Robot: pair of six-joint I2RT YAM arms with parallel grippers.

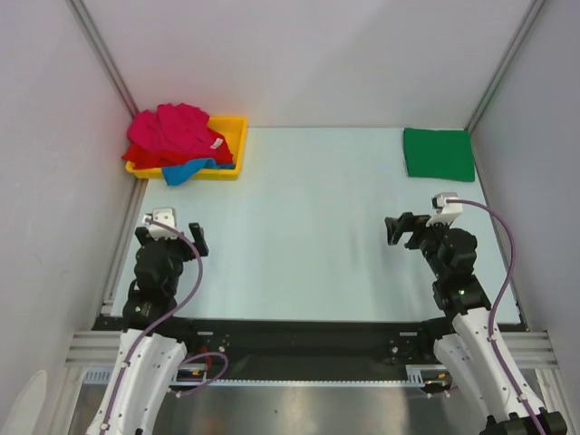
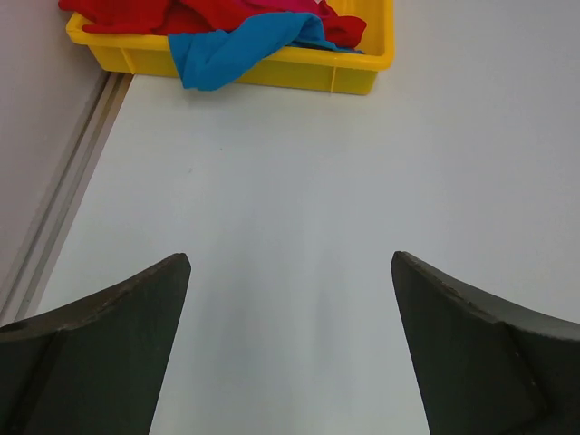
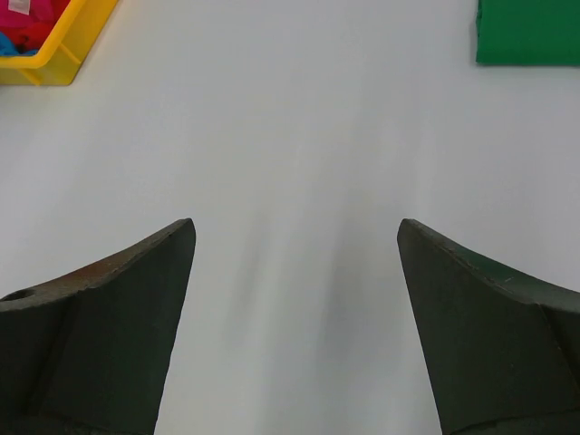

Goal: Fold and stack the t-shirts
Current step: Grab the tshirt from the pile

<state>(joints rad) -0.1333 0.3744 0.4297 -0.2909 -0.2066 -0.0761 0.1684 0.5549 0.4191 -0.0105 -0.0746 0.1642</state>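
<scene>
A heap of t-shirts fills the yellow tray (image 1: 231, 145) at the back left: a magenta-pink one (image 1: 172, 127) on top, red cloth (image 2: 154, 14) under it, and a blue one (image 1: 186, 170) hanging over the tray's front wall (image 2: 272, 71). A green t-shirt (image 1: 439, 153), folded into a flat rectangle, lies at the back right and shows too in the right wrist view (image 3: 528, 32). My left gripper (image 1: 172, 231) hovers open near the front left, nothing between its fingers. My right gripper (image 1: 405, 230) is open too, empty, near the front right.
The pale table surface (image 1: 308, 227) is walled by white panels at left, back and right. A metal rail (image 1: 113, 272) runs along the left edge. The arm bases and cables sit at the near edge.
</scene>
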